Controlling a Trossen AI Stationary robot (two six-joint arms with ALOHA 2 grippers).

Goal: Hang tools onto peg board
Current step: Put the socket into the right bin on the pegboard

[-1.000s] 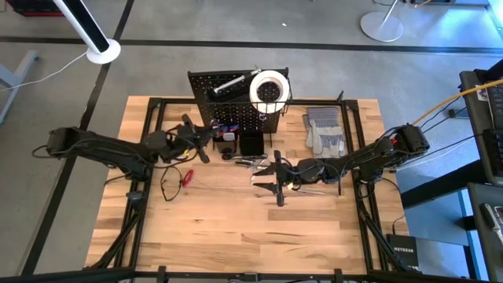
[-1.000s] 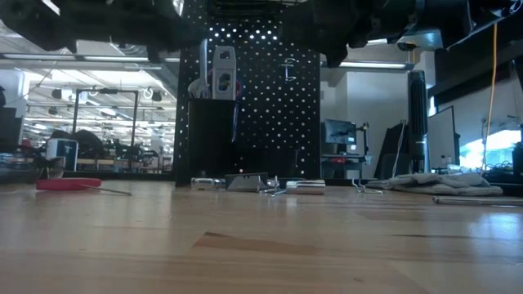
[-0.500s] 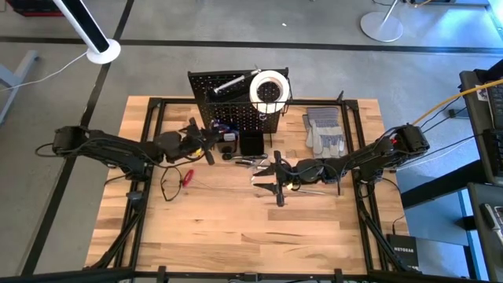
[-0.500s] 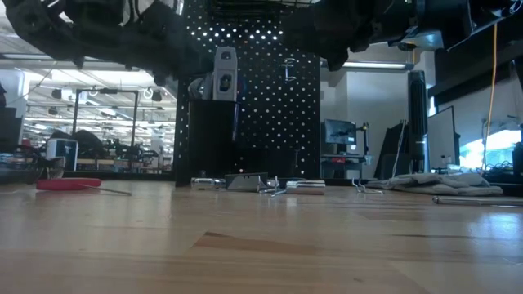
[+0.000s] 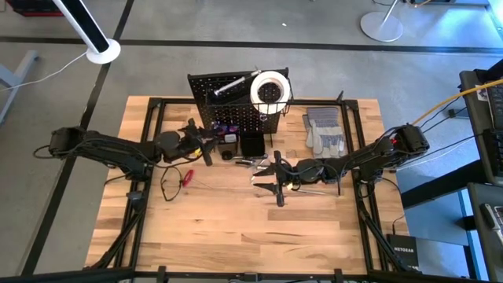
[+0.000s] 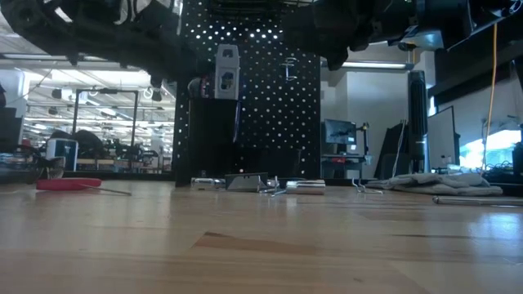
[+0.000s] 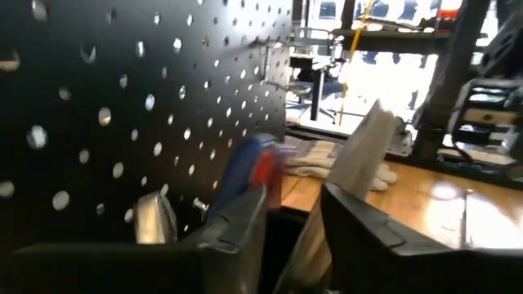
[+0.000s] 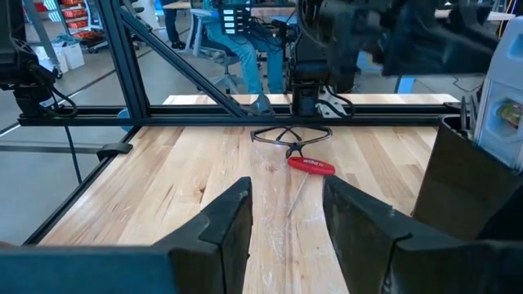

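Standing at the near edge of the table, I see the peg board (image 5: pixel 236 106) upright at about twelve o'clock from the table's middle, with the white tape roll (image 5: pixel 269 87) at its upper part and a silver metal tool (image 5: pixel 228 84) beside it.

The left gripper (image 5: pixel 203 141) is close against the lower left part of the board, at about eleven o'clock from the middle. In its wrist view the two dark fingers (image 7: pixel 237 220) stand apart with a clear gap, and nothing is clamped between them. Just beyond the fingertips a red and blue tool (image 7: pixel 255 167) sits at the board, above the small black bin (image 5: pixel 228 143). I judge that this tool was just let go there, so the next move for this arm is probably to pull straight back, away from the board.

The right gripper (image 5: pixel 277 179) hovers over the wood at about the middle of the table, fingers (image 8: pixel 225 220) apart and empty.

More tools (image 5: pixel 247 161) lie on the table in front of the board, between the two grippers, their long axis running mostly nine to three. They seem a little nearer to the right gripper. A red-handled tool (image 5: pixel 186 177) lies beside black-framed glasses at nine o'clock, nearer to the left arm. The grey gloves (image 5: pixel 324 132) rest at two o'clock.
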